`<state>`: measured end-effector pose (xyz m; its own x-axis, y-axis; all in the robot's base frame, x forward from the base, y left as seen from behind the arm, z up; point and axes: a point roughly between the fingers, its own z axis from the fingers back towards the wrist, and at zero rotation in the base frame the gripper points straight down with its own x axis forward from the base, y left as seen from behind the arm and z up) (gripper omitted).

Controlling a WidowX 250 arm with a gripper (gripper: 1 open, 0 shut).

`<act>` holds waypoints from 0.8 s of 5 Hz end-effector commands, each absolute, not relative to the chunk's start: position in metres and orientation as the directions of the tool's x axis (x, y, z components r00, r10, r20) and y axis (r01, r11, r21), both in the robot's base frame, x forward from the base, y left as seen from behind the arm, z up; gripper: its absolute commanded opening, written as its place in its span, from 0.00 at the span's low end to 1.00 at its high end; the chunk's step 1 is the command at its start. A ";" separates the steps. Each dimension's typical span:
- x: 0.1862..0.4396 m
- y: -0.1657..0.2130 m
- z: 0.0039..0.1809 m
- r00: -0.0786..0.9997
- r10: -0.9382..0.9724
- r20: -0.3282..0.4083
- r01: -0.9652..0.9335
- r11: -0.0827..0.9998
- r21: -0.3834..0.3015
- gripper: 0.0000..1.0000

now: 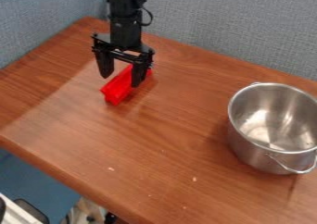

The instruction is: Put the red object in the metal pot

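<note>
The red object is a bright red bar lying flat on the wooden table, left of centre toward the back. My black gripper points straight down over the bar's far end, open, with one finger on each side of it. Nothing shows it gripping the bar. The metal pot is a shiny round steel pot standing upright at the right edge of the table, empty, its small loop handle facing the front. It sits well apart from the bar and the gripper.
A blue-grey fabric wall rises behind the table. The table's front edge runs diagonally from the left side down to the bottom right, with floor clutter below it.
</note>
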<state>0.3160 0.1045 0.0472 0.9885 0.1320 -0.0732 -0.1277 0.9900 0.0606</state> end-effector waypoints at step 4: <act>0.325 0.112 0.066 0.991 0.135 -0.022 -0.134 0.990 0.047 1.00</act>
